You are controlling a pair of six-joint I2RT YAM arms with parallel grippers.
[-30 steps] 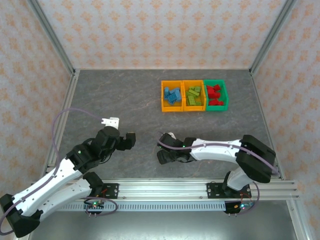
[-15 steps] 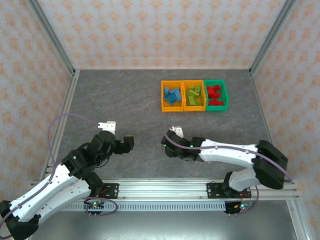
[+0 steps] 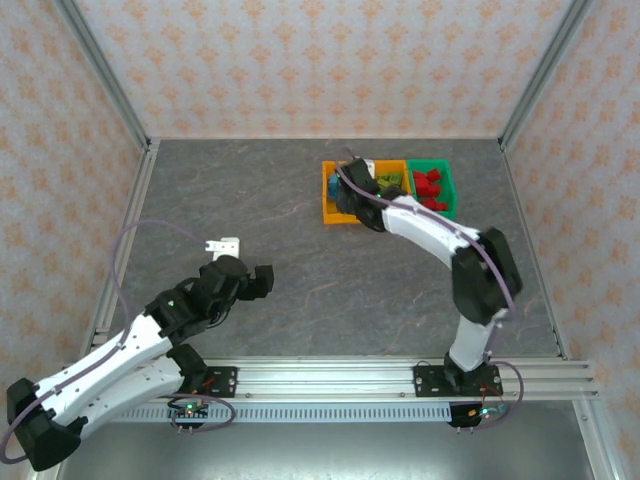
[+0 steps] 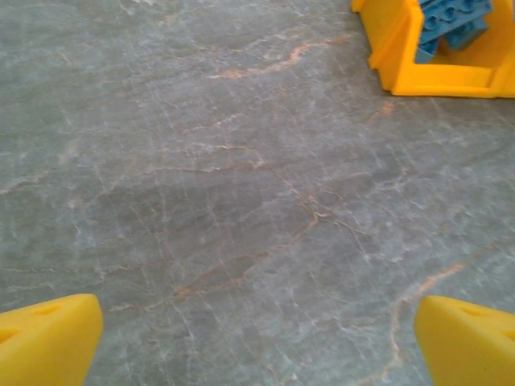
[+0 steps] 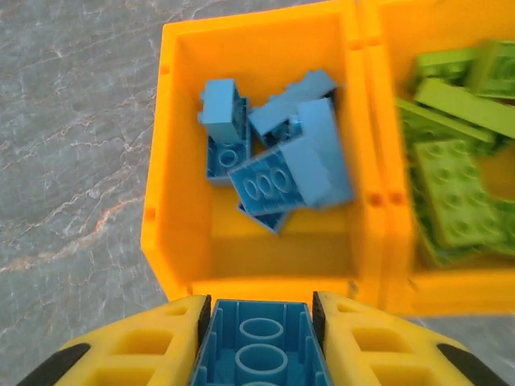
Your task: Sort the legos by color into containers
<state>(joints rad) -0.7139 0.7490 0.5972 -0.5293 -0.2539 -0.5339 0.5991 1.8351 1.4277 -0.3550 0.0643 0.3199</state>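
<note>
Risking a drop short of the mark, your right gripper (image 5: 259,312) hangs over the near wall of the left orange bin (image 5: 157,201), not over its middle. Let go here and the light blue brick (image 5: 259,347) could clip that rim and tumble out onto the table (image 5: 72,121), or bounce off the blue bricks (image 5: 282,173) heaped unevenly inside. Drift sideways and it could land among the lime green bricks (image 5: 451,185) in the middle orange bin (image 5: 396,193), whose wall touches this one, and the colours would be mixed. The red bricks (image 3: 428,185) lie in the green bin (image 3: 449,195) at the far end of the row, the least likely place for a stray.

Your right jaws are drawn in tight on the brick's two long sides, parted only by its width, with its hollow underside turned toward the wrist camera. Your left gripper (image 4: 257,322) is spread wide and holds nothing; it hovers over bare table, well apart from the bins, touching no brick.
</note>
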